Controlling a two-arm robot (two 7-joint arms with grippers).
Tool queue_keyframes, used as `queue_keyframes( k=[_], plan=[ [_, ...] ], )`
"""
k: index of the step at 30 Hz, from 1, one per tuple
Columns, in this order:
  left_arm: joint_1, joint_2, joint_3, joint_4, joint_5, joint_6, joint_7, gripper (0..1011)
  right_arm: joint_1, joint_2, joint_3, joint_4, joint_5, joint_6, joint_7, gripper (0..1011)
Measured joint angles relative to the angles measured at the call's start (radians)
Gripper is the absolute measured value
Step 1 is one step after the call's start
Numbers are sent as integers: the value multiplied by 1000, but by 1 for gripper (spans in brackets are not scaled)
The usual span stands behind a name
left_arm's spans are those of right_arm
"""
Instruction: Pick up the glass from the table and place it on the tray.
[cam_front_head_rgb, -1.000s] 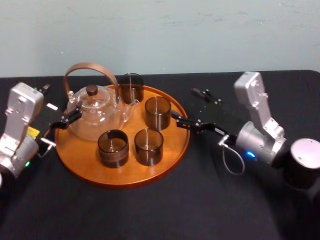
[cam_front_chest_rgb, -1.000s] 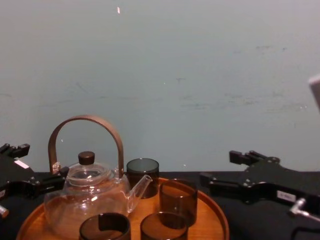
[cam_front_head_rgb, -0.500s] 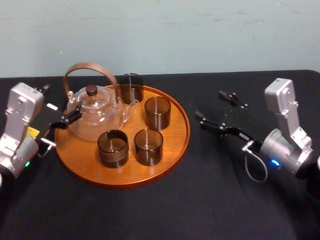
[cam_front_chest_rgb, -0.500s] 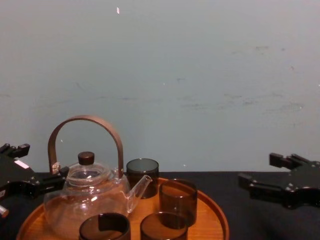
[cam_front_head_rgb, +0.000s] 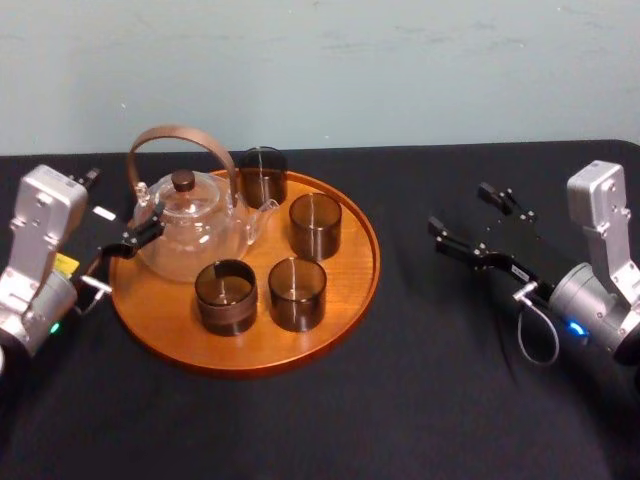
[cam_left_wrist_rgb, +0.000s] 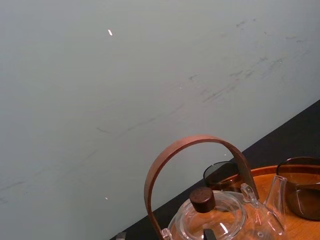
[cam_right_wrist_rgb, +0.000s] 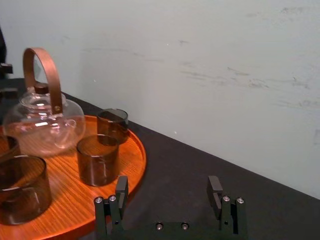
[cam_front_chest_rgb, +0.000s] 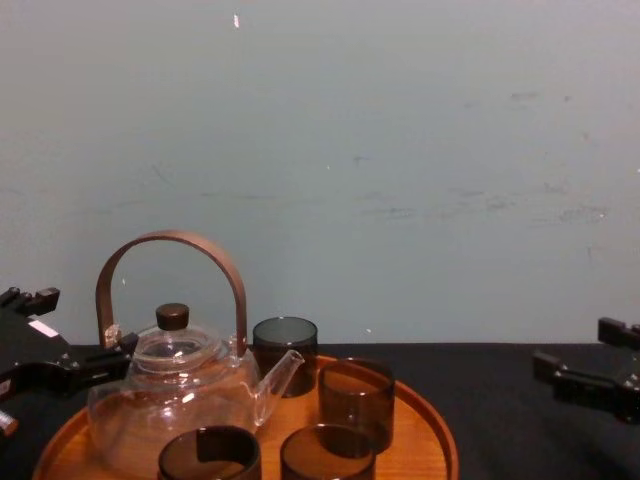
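Note:
The round orange-brown tray (cam_front_head_rgb: 345, 288) lies on the black table (cam_front_head_rgb: 420, 400). On it stand a glass teapot (cam_front_head_rgb: 190, 228) and several dark smoky glasses, the nearest to my right gripper being a glass (cam_front_head_rgb: 315, 226) toward the tray's right side. That same glass (cam_right_wrist_rgb: 97, 159) also appears in the right wrist view. My right gripper (cam_front_head_rgb: 457, 207) hovers over bare table well to the right of the tray, open and holding nothing. My left gripper (cam_front_head_rgb: 125, 202) sits at the tray's left edge beside the teapot, fingers apart and empty.
The teapot's tall brown handle (cam_front_chest_rgb: 170, 270) arches high above the tray (cam_front_chest_rgb: 425, 440). A pale wall runs close behind the table's far edge. Bare black table (cam_right_wrist_rgb: 190, 165) spreads to the right of and in front of the tray.
My right gripper has drawn back to the right, away from the tray's rim, still open and empty. The left arm, the glasses and the teapot have not moved.

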Motion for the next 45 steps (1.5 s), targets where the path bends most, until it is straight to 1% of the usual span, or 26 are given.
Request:
queue_keyframes(
  k=[7,45],
  plan=[
    [0,0,0,0,0,0,0,1001,-3,-8,11,8,-15,4,-13,1002],
    [0,0,0,0,0,0,0,1001,-3,-5,8,6,-15,2,-10,1002]
  ],
)
